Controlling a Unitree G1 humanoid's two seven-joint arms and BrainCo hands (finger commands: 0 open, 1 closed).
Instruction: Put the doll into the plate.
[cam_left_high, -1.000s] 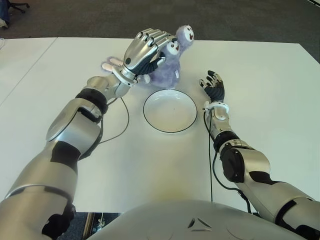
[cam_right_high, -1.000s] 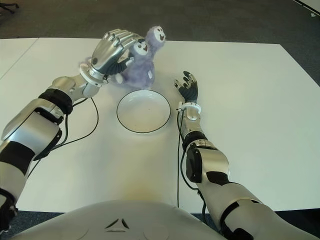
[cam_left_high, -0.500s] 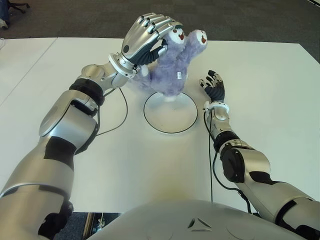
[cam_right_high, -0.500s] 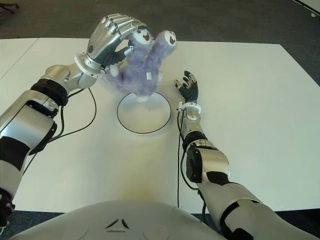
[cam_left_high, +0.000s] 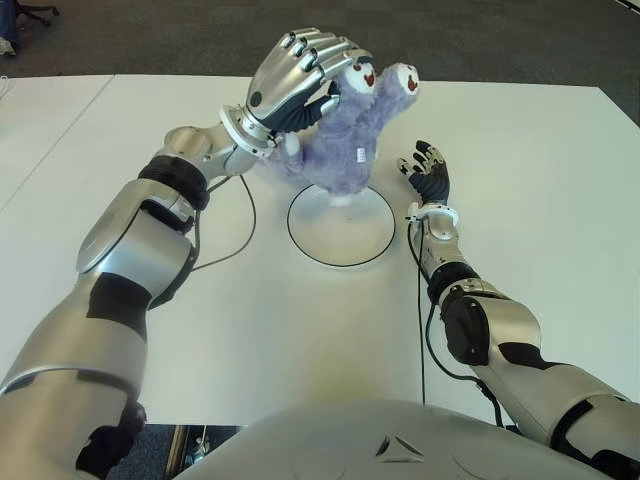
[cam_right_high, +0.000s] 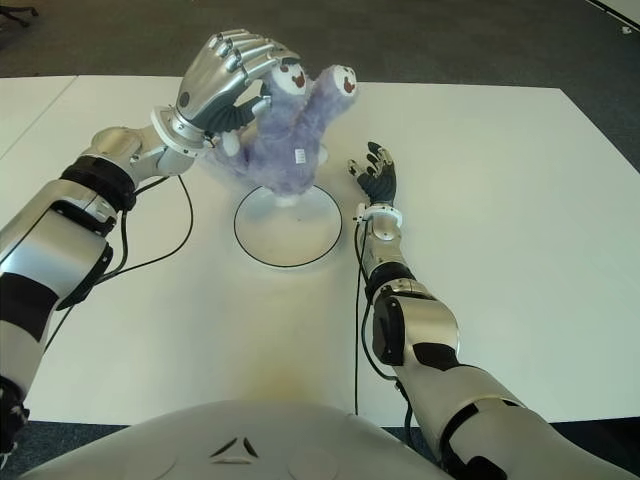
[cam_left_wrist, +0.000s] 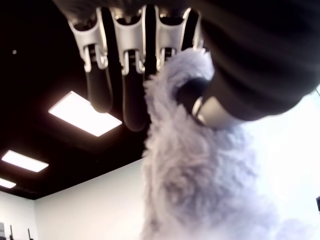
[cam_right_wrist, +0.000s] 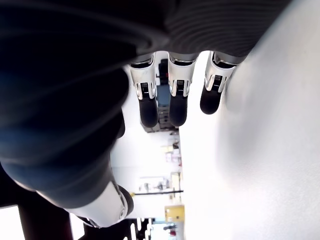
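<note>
The metallic, segmented left hand curls its fingers around the upper part of a fuzzy lavender doll, gripping the plush toy with two white-soled legs above the far rim of a round, shallow white plate edged in a dark line. The plate sits on a smooth white table. Just right of the plate, the black-fingered right hand shows loosely spread and holding nothing.

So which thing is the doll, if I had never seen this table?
Start at the white table and find the round white plate at its middle. Just above the plate's far edge, the robot's left hand holds up the doll: the only fuzzy thing there, lilac, with two legs ending in round white soles.
</note>
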